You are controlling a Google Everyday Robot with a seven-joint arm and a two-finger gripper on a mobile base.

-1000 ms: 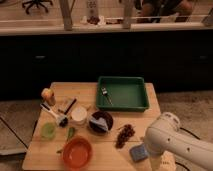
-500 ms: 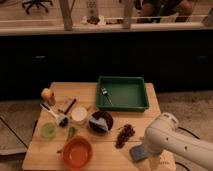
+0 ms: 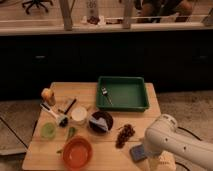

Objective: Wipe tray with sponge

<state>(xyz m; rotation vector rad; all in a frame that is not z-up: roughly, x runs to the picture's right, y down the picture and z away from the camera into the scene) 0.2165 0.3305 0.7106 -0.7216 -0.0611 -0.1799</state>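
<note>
— Where's the sponge (image 3: pixel 137 152)?
— On the table (image 3: pixel 85 92), well to the near side of the tray (image 3: pixel 123 80). My gripper (image 3: pixel 149 161) hangs just beside it, jaws released.

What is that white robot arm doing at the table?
The robot is getting ready to wipe the green tray with a sponge. Its gripper is low at the near right edge of the table, open, right beside the blue-grey sponge, which lies on the wood. The tray sits at the far side with a small fork-like thing inside.
</note>
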